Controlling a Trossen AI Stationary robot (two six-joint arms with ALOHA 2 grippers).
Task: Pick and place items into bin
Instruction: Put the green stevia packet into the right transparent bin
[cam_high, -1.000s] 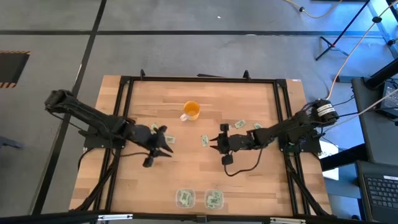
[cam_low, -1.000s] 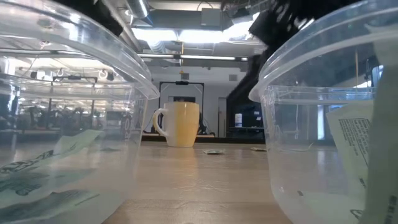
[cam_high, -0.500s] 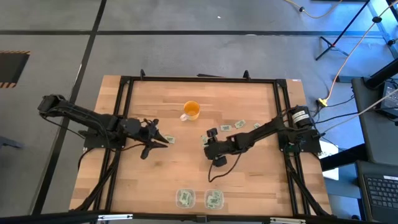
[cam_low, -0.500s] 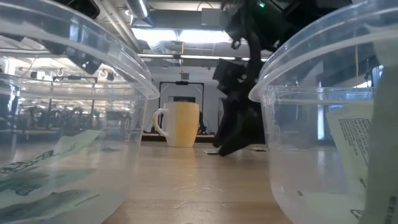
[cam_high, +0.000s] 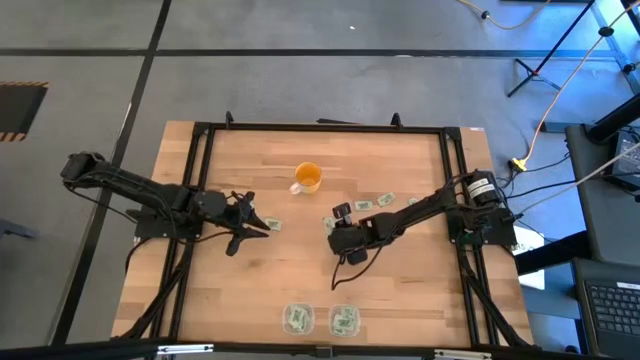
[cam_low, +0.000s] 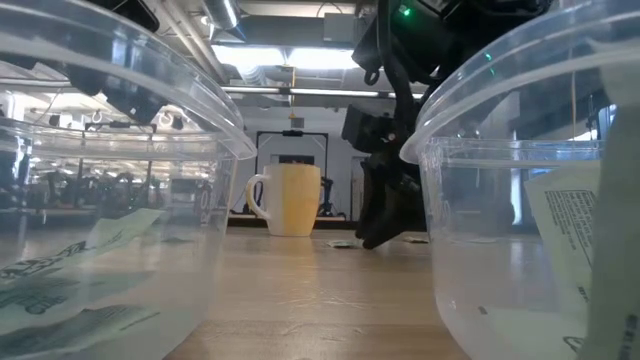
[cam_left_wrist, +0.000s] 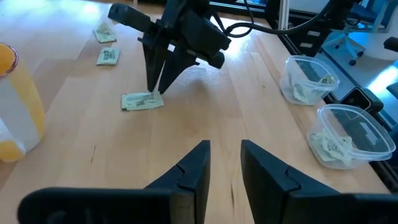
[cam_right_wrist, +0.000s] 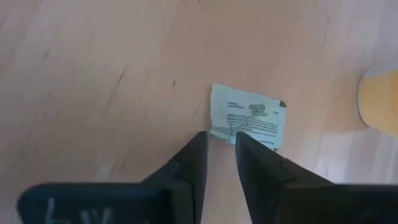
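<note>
Pale green and white packets lie flat on the wooden table. One packet (cam_right_wrist: 249, 118) (cam_left_wrist: 143, 101) lies at my right gripper (cam_right_wrist: 221, 138) (cam_high: 331, 226), which points down with its fingers narrowly open, standing on either side of the packet's corner. My left gripper (cam_left_wrist: 225, 146) (cam_high: 260, 226) hovers open, with nothing between its fingers, beside another packet (cam_high: 272, 224). More packets (cam_high: 386, 200) lie farther right. Two clear bins (cam_high: 297, 318) (cam_high: 344, 320) near the table's near edge hold packets. My right gripper comes from above, pointing down, with one fingertip (cam_right_wrist: 239, 140) over the packet's near edge (cam_right_wrist: 231, 138) and the other just off its corner. The packet lies flat on the table. Whether the fingertips touch it, I cannot tell.
An orange cup (cam_high: 307, 178) (cam_low: 290, 200) stands upright toward the far side, between the two arms. A black frame (cam_high: 320, 128) rims the table. The bins (cam_left_wrist: 308, 78) (cam_left_wrist: 348, 134) sit side by side. Bare wood lies between grippers and bins.
My right gripper has moved toward the table's left and come down onto the packet beside the cup, then stayed there. My left gripper has drawn back a little toward the left edge. No packet has moved.
</note>
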